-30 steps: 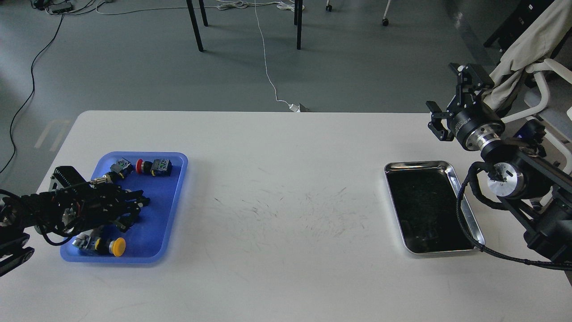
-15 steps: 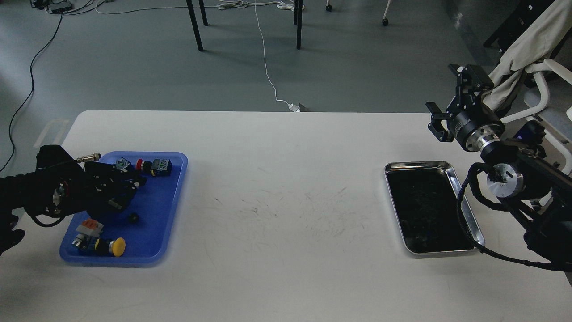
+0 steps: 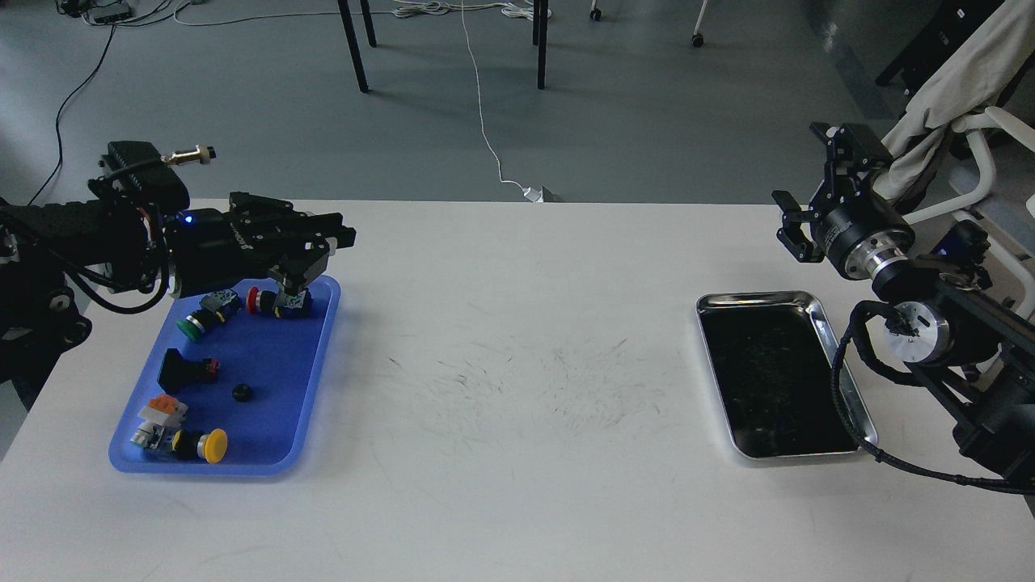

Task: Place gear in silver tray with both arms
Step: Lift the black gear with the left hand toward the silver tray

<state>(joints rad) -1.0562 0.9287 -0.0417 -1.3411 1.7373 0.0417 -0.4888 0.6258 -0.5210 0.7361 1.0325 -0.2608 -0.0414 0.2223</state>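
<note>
A small black round gear lies in the blue plastic tray at the left of the table. My left gripper hangs raised over the far right corner of that tray, well apart from the gear; it is dark and its fingers are closed, but I cannot tell what, if anything, they hold. The silver tray lies at the right with a bare dark bottom. My right gripper is open and empty, raised beyond the silver tray's far right corner.
The blue tray also holds a green push button, a red button switch, a black block, an orange and grey part and a yellow push button. A chair with cloth stands at the right.
My left arm has risen out of the blue tray and moved far and to the right. The gear, green button and black block are now uncovered. The right arm has barely moved.
</note>
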